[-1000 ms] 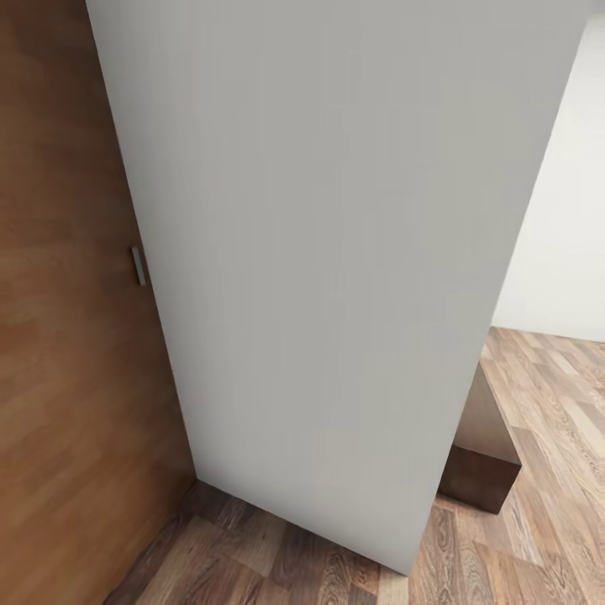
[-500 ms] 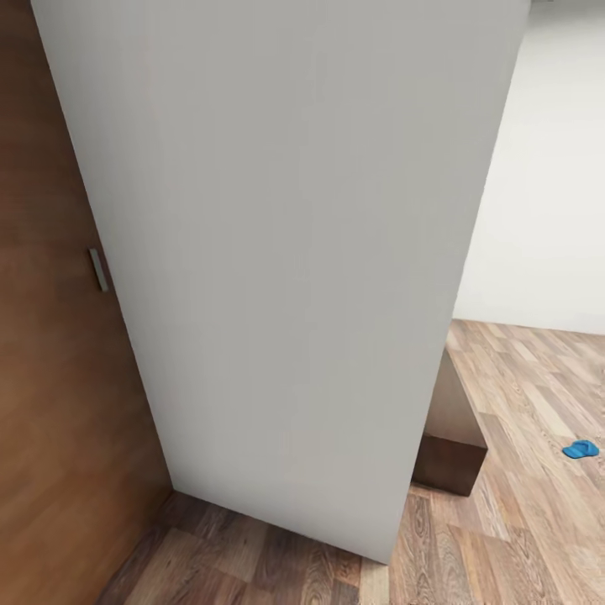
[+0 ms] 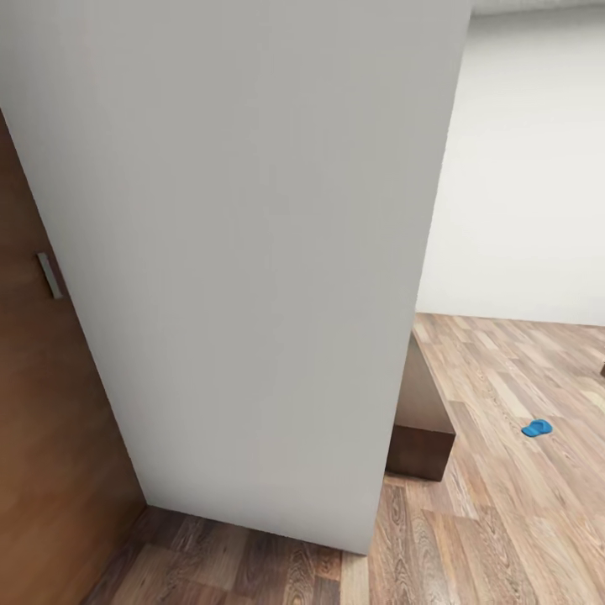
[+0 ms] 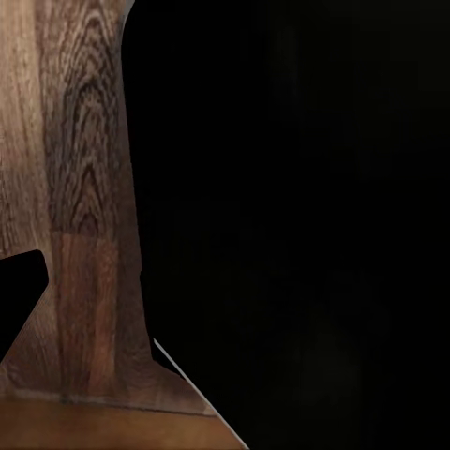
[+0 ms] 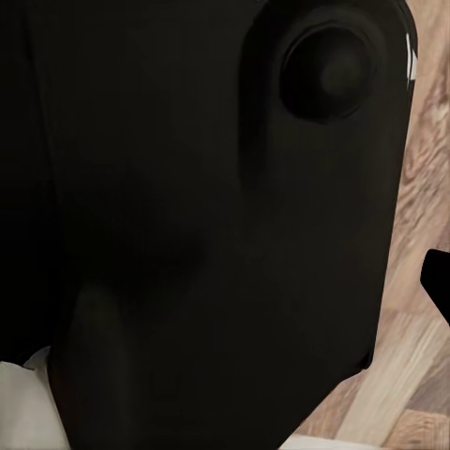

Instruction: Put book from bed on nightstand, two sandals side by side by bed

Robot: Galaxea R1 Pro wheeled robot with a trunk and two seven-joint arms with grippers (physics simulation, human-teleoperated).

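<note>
One bright blue sandal (image 3: 536,428) lies on the brown plank floor (image 3: 504,521) at the right of the head view, well away from me. A low dark brown wooden block (image 3: 420,420) juts out from behind a wall end; I cannot tell whether it is the nightstand or the bed frame. The book, the mattress and the second sandal are hidden or out of view. In the left wrist view a dark fingertip (image 4: 17,300) shows over floor planks beside my black body. Another dark fingertip (image 5: 439,286) sits at the edge of the right wrist view. Neither view shows the jaws' gap.
A broad white wall end (image 3: 252,277) stands straight ahead and close. A brown wooden door (image 3: 42,403) with a small metal handle (image 3: 49,276) is at the left. Open plank floor runs right toward a white back wall (image 3: 529,185).
The head camera has swung right: the wall end and door have slid left in the picture, and the blue sandal and more open floor have come into view.
</note>
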